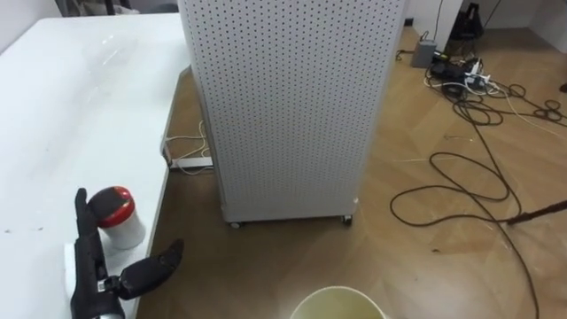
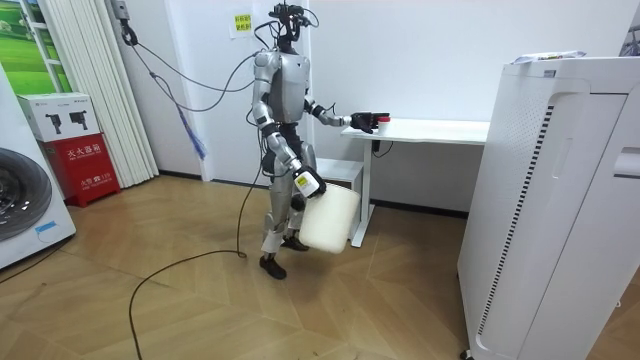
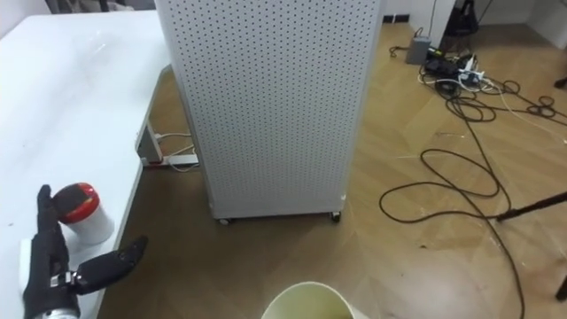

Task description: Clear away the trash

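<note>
the red-lidded white cup point(image 1: 115, 215) is seen by the right edge of the desk point(image 1: 53, 115), with the left hand point(image 1: 89, 270) held open just beside it. a cream bin point(image 2: 325, 222) is seen at the right hand point(image 2: 307, 184), whose grip cannot be told.

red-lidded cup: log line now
left hand open beside small white red-lidded cup | cup upright on white table | cream bin at robot's side

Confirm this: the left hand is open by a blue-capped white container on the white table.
The cap is red, not blue; the left eye view shows it. The left hand is open by the red-capped white container on the white table.
</note>
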{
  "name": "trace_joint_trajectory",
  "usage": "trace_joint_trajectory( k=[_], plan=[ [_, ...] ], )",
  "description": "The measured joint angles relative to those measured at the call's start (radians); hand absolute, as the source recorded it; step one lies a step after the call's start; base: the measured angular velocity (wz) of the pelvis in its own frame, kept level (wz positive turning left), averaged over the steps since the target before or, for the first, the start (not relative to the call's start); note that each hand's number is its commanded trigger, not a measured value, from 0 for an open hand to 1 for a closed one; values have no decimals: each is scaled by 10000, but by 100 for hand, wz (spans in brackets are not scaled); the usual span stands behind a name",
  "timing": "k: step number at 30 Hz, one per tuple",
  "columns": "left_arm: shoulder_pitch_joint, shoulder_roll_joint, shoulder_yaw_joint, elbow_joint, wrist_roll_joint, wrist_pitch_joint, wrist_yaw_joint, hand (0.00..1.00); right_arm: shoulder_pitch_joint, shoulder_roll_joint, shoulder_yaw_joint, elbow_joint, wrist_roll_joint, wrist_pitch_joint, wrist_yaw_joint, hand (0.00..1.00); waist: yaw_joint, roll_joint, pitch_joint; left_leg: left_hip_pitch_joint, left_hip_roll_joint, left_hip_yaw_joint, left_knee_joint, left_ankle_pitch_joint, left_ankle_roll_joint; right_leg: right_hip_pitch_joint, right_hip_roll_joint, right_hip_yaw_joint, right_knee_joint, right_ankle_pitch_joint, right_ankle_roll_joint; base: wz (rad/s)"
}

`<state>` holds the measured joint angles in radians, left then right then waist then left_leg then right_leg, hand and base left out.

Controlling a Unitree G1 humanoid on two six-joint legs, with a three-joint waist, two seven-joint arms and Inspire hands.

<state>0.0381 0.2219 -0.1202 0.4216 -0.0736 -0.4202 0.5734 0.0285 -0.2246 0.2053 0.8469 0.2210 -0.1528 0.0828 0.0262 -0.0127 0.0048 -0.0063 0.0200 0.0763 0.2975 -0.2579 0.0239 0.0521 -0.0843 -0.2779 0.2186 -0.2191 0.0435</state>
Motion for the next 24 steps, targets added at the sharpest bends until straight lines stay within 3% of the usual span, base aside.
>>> trace_joint_trajectory(
  k=[2, 3, 4, 5, 6, 7, 8, 9, 11, 12, 15, 24],
  plan=[
    [36, 2, 11, 0, -1, -1, 1, 0, 9, 0, 0, -4, -154, 0, 70, 100, 9, -23, -18, 14, -2, -8, 70, 39, -63, 58, -31, 22, 12, 4, -6, 8],
    [26, 31, 4, 1, -12, -1, -11, 0, 4, 27, 2, -6, -230, -1, 79, 100, 35, -128, 50, -256, -46, 74, 669, 39, -65, 222, -129, 254, -45, 43, -63, 25],
    [21, 60, -13, 0, -46, 0, -54, 0, 31, 61, 1, 0, -220, -2, 75, 100, -2, -336, 176, -648, -181, 122, 1202, -95, -157, 383, -243, 651, -180, 45, -66, 61],
    [-81, -29, -66, -22, -40, -3, -205, 0, 128, -22, -55, 1, -69, -79, 51, 100, -89, -341, 65, -1346, -402, 125, 850, 22, -158, 459, -341, 1516, -375, 42, -60, 82],
    [-291, -94, -205, -17, 3, -1, -228, 0, 148, -110, -199, 46, 65, -74, -14, 100, -86, -333, 96, -1838, -428, 245, 124, 1022, 210, 299, -411, 1569, -247, -93, 110, 56],
    [-258, -90, -215, 16, -6, 2, -204, 0, 163, -91, -224, 51, 63, -41, -51, 100, 130, -383, 51, -1758, -471, 393, 87, 1168, 261, 208, -517, 1500, -153, -150, 217, 8],
    [-141, -36, -193, 60, -22, 12, -78, 0, 173, -73, -218, 12, 50, -77, -56, 100, 283, -361, 58, -1660, -447, 456, 41, 1180, 279, 115, -530, 972, -87, -110, 308, -31],
    [-118, 12, -149, 153, -40, 29, 11, 0, 194, -70, -218, 12, 35, -101, -49, 100, 405, -341, 75, -1564, -456, 230, 40, 1175, 277, 118, -493, 623, -294, -29, 353, -24],
    [-81, -8, 19, 190, -115, 60, 41, 0, 174, -90, -320, -94, -31, -176, -78, 100, 373, -214, 128, -1480, -493, -198, 31, 1138, 218, -94, -435, 228, -708, 247, 196, -15],
    [-17, -11, 13, 197, -233, 69, 32, 0, 246, -104, -329, -196, -137, -195, -136, 100, 309, -110, 91, -1382, -495, -212, -89, 1133, 208, -13, -382, 59, -638, 319, 181, -5],
    [-7, -75, 9, 216, -268, 68, 30, 0, 346, -84, -325, -204, -183, -193, -94, 100, 210, -14, 48, -1153, -476, -190, -415, 1150, 174, 32, -317, 1, -604, 319, 177, 1],
    [50, -76, 16, 217, -331, 69, 44, 0, 425, -50, -314, -225, -241, -133, 75, 100, 115, -94, 90, -1044, -476, -204, -408, 1144, 196, -1, -364, -251, -301, 319, 176, 0]
  ],
)
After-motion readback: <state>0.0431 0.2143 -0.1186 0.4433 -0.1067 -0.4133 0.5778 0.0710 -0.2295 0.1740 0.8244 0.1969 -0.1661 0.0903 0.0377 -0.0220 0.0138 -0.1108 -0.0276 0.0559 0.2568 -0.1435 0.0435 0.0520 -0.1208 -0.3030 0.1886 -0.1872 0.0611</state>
